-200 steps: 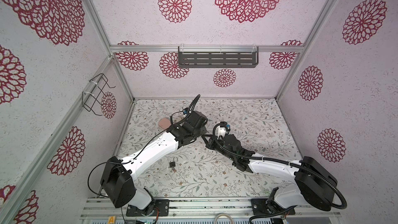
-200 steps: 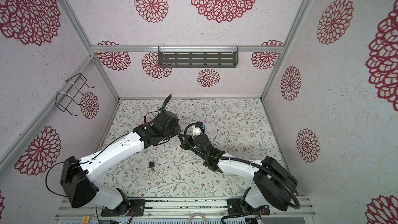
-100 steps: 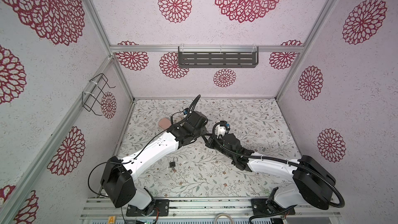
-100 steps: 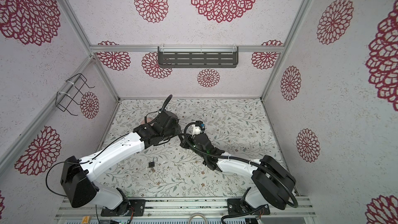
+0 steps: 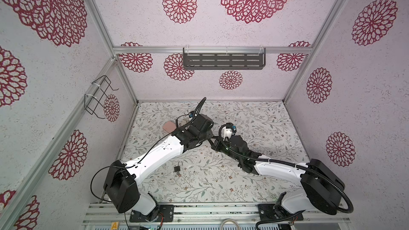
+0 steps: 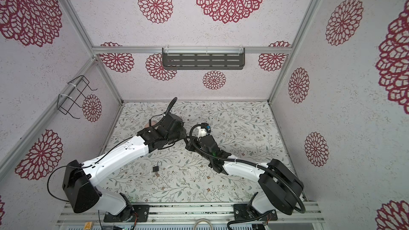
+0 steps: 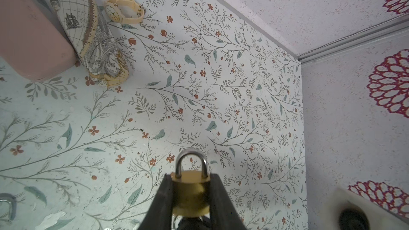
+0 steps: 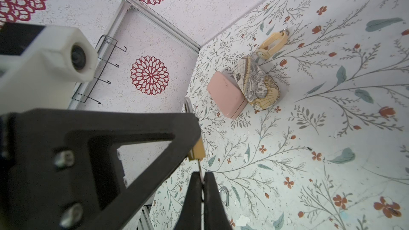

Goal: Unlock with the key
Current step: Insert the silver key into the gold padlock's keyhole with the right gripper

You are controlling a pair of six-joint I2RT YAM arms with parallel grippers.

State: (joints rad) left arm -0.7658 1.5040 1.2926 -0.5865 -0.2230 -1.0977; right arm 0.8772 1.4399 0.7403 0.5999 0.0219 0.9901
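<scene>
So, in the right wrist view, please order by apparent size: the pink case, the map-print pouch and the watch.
Pink case and map-print pouch: largest, about alike, so unranked.
Watch: smallest, though it also lies farthest from the camera.

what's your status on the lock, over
Left gripper shut on brass padlock, shackle closed. Right gripper shut on key, blade at padlock's base. Nothing blocking.

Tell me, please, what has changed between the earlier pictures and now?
Nothing has visibly moved. The left pincer stays shut on the brass padlock, the right pincer stays shut on the key at its base, and the black padlock lies where it was on the table.
</scene>
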